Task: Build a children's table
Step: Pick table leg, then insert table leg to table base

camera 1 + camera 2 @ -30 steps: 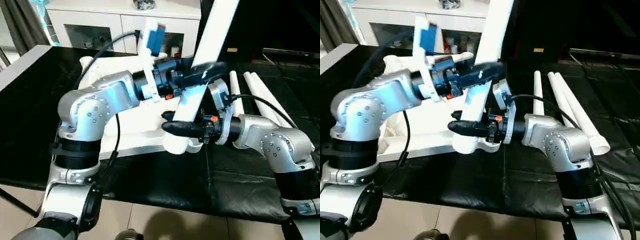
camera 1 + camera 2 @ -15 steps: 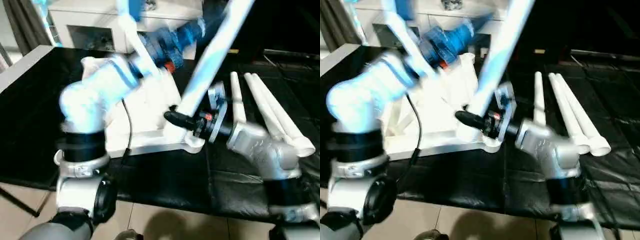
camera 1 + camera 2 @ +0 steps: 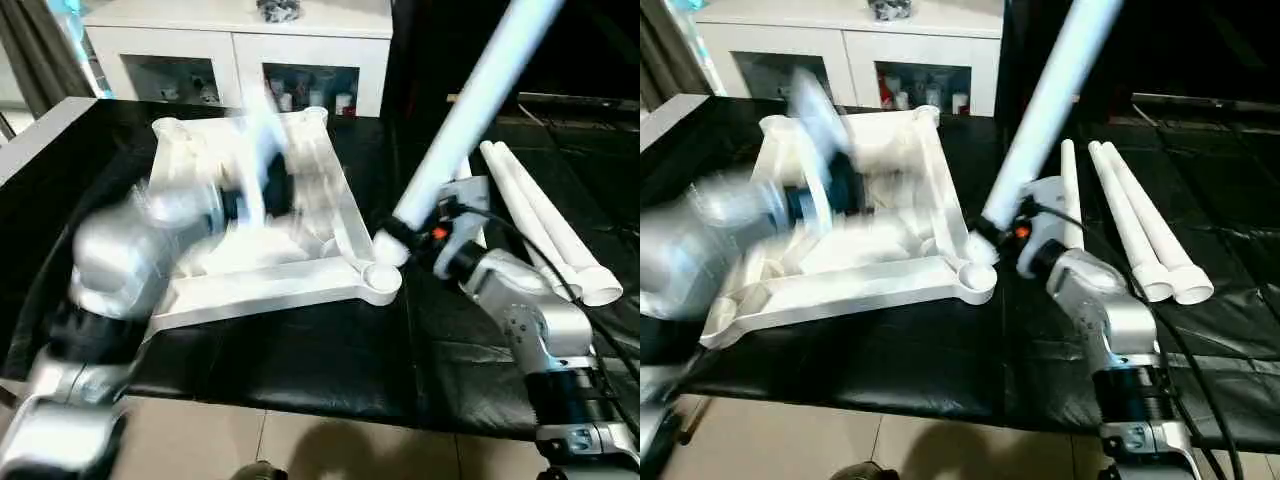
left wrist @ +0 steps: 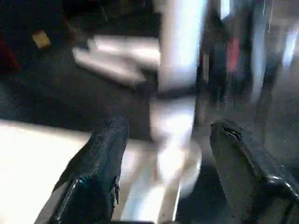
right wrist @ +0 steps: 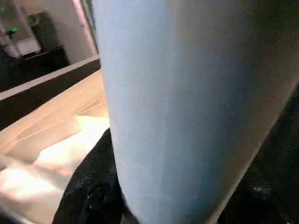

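The children's table top (image 3: 250,275) lies upside down on the black-covered bench, ribbed side up. My right gripper (image 3: 398,236) is shut on one white leg (image 3: 470,95) near its lower end. That leg leans up and to the right, its foot just above the near right corner socket (image 3: 384,283); whether they touch I cannot tell. In the right wrist view the leg (image 5: 187,107) stands against a black finger (image 5: 91,186). My left arm (image 3: 130,250) is a blur over the top's left half. Its gripper (image 4: 170,127) is open and holds nothing.
Three more white legs (image 3: 545,230) lie side by side on the black cover to the right. A white cabinet with glass doors (image 3: 240,60) stands behind the bench. The bench's front edge (image 3: 300,400) runs close below the table top, with tiled floor beyond.
My left gripper has let go of the leg and swung back left over the table top. The leg, still in my right gripper, has tilted further right, its foot nearer the corner socket.
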### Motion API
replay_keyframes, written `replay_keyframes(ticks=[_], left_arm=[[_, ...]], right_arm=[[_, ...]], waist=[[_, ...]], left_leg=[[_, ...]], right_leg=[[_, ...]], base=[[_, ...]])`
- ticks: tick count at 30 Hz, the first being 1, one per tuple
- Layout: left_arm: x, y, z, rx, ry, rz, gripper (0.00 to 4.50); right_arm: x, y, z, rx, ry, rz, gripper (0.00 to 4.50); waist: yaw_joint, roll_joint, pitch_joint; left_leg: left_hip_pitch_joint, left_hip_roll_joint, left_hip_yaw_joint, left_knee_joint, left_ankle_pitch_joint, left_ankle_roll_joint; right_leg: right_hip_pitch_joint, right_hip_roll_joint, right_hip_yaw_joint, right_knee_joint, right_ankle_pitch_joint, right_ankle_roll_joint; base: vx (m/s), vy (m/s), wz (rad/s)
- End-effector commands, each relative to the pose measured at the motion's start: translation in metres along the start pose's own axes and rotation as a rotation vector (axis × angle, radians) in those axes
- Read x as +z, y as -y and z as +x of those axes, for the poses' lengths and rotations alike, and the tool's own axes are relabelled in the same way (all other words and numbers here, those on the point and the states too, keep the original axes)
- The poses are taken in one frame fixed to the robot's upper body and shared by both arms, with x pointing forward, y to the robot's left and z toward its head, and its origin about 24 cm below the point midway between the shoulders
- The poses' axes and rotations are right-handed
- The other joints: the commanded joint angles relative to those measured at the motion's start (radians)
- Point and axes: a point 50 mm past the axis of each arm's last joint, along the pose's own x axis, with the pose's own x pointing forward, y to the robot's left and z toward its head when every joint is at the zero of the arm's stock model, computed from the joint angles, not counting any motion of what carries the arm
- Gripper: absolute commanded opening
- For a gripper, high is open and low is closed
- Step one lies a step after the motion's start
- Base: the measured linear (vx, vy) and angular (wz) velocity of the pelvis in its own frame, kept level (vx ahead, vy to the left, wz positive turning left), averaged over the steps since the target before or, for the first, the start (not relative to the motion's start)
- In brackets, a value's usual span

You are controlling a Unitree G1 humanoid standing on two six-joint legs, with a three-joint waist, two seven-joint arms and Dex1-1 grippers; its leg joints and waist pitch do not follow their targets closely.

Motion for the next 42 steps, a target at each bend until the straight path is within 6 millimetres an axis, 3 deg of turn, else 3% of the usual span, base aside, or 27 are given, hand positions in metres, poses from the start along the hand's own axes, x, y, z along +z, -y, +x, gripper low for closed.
replay_keyframes(ticks=[1,4,6,7,10,15,34,42], left_arm=[[-0.017,0.005,0.007,-0.058,-0.088,0.073,3.14],[-0.029,0.007,0.011,-0.092,-0.137,0.074,3.14],[-0.041,0.008,0.015,-0.118,-0.175,0.048,3.14],[-0.046,0.008,0.017,-0.122,-0.191,0.047,3.14],[-0.059,0.004,0.022,-0.103,-0.228,0.036,2.86],[-0.069,-0.002,0.028,-0.071,-0.226,0.008,2.37],[-0.086,-0.012,0.028,-0.092,-0.269,-0.018,1.11],[-0.089,-0.012,0.028,-0.104,-0.285,-0.019,0.54]], right_arm=[[0.001,-0.001,-0.002,-0.003,0.02,-0.023,1.94],[-0.003,-0.004,-0.003,0.014,0.003,-0.04,1.94],[-0.005,-0.006,-0.003,0.018,0.001,-0.052,1.94],[-0.006,-0.007,-0.003,0.019,0.0,-0.055,1.94],[-0.009,-0.01,-0.003,0.024,-0.008,-0.063,1.94],[-0.012,-0.014,-0.002,0.032,-0.024,-0.066,1.94],[-0.016,-0.021,0.004,0.1,-0.094,-0.091,1.94],[-0.022,-0.021,0.006,0.122,-0.145,-0.093,1.94]], waist=[[-0.002,0.008,-0.077],[-0.003,0.014,-0.076],[-0.004,0.011,-0.075],[-0.004,0.016,-0.074],[-0.006,0.019,-0.075],[-0.006,0.025,-0.078],[-0.003,0.014,-0.075],[-0.004,0.016,-0.073]], left_leg=[[0.032,0.078,-0.034,-0.082,-0.191,-0.052],[0.035,0.079,-0.034,-0.085,-0.214,-0.059],[0.034,0.078,-0.034,-0.084,-0.227,-0.061],[0.035,0.077,-0.033,-0.084,-0.238,-0.062],[0.035,0.075,-0.034,-0.084,-0.25,-0.058],[0.034,0.079,-0.035,-0.082,-0.242,-0.05],[0.033,0.084,-0.035,-0.085,-0.247,-0.03],[0.033,0.085,-0.037,-0.087,-0.264,-0.037]], right_leg=[[0.037,-0.089,0.049,-0.073,-0.071,-0.201],[0.035,-0.09,0.048,-0.073,-0.076,-0.22],[0.037,-0.091,0.049,-0.073,-0.083,-0.227],[0.034,-0.091,0.049,-0.075,-0.094,-0.229],[0.036,-0.092,0.051,-0.08,-0.119,-0.222],[0.036,-0.094,0.05,-0.076,-0.083,-0.239],[0.036,-0.102,0.053,-0.08,-0.113,-0.249],[0.033,-0.103,0.053,-0.081,-0.137,-0.249]], base=[[0.0,0.0,0.0],[0.0,0.0,0.0],[0.0,0.0,0.0],[0.0,0.0,0.0],[0.0,0.0,0.0],[0.0,0.0,0.0],[0.0,0.0,0.0],[0.0,0.0,0.0]])
